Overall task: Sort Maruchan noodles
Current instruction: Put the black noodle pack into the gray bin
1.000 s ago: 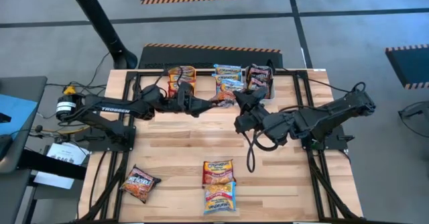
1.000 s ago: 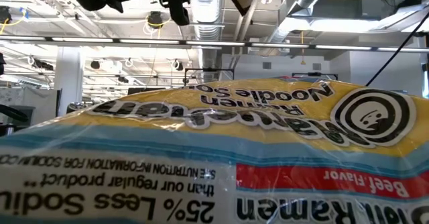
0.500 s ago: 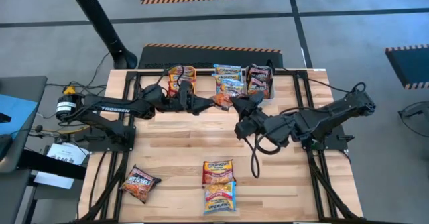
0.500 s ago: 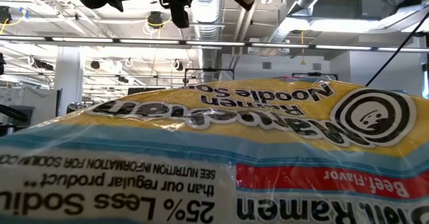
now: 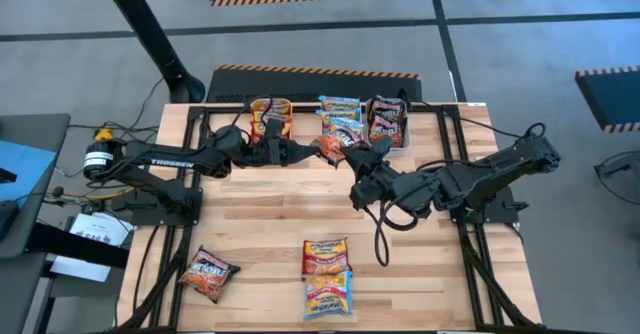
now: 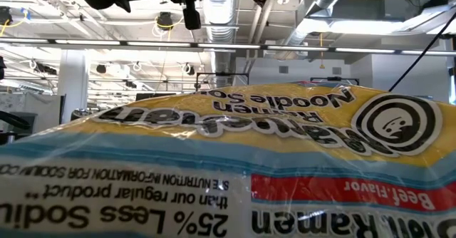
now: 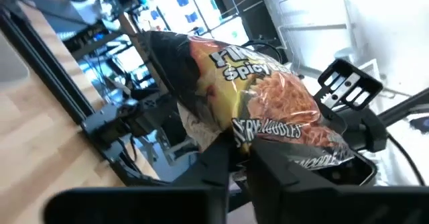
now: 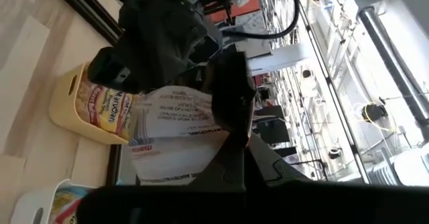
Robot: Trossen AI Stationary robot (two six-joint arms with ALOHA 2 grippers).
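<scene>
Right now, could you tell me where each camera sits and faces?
High: overhead, looking straight down at the table; both arms show.
Low: table height, blocked by a yellow packet; arm parts overhead.
Left wrist: along the left end effector, shut on the spicy packet.
Right wrist: along the right end effector, gripping it too.
Shared: both wrists see that packet.

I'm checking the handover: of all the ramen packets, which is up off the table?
The dark spicy packet, pinched between the left gripper and right gripper mid-table; the others lie flat or sit in bins.
</scene>
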